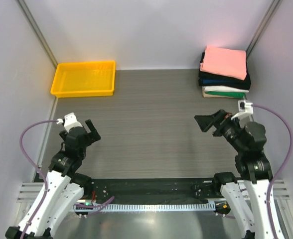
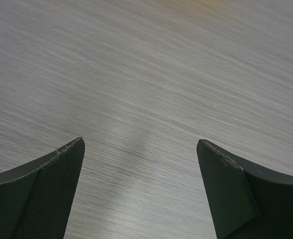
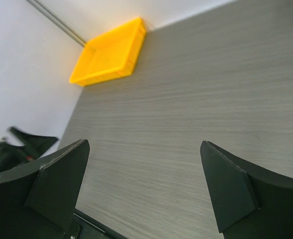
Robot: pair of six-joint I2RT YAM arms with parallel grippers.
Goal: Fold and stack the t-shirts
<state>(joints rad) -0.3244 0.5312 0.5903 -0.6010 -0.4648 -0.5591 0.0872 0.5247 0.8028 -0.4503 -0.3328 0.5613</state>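
A folded salmon-pink t-shirt (image 1: 224,61) lies on top of a stack at the back right. Under it are folded black (image 1: 225,78), dark blue, white and green (image 1: 224,93) shirts. My left gripper (image 1: 90,130) is open and empty at the near left, far from the stack. In the left wrist view (image 2: 140,144) only bare table shows between its fingers. My right gripper (image 1: 208,122) is open and empty, in front of the stack and apart from it, pointing left. The right wrist view (image 3: 144,144) shows bare table between its fingers.
An empty yellow plastic tray (image 1: 84,78) stands at the back left; it also shows in the right wrist view (image 3: 109,54). Grey walls close in both sides and the back. The grey wood-grain table (image 1: 151,124) stretches between the arms.
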